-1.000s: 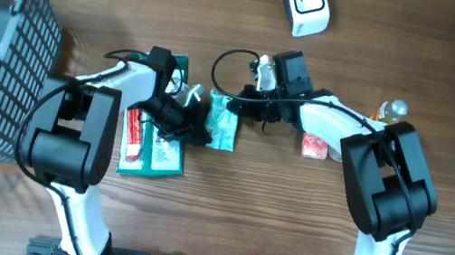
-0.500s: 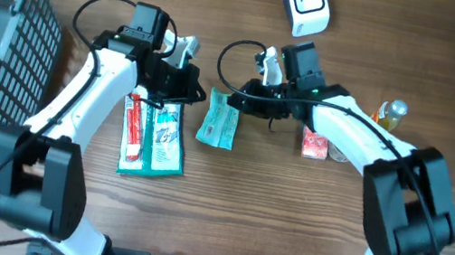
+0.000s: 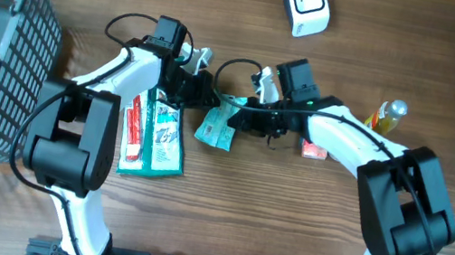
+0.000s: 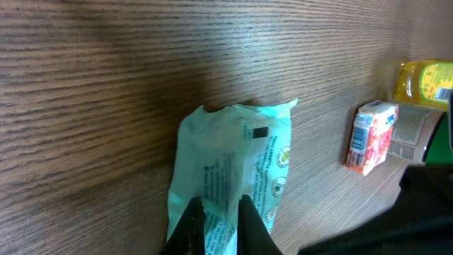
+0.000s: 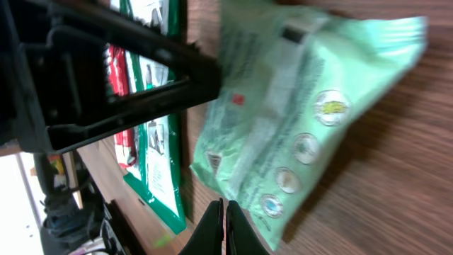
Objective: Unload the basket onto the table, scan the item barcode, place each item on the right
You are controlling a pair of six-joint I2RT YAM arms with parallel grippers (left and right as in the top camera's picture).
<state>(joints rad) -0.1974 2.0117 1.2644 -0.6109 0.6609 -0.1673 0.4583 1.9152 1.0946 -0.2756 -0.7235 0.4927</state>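
Packet (image 3: 217, 124): soft, pale mint-green, crinkled, with sealed ends. It lies flat on the wooden table (image 3: 221, 227) near the middle, long axis running roughly toward the far edge and leaning a little. The upper face carries lines of dark small print, a small black square near one end, a row of round badges along one long edge, and a white strip across it. The far end is puckered.

Scanner (image 3: 306, 5): small white block with rounded corners and a dark-outlined square face on top. It sits skewed at the far edge of the table, well apart from the packet.
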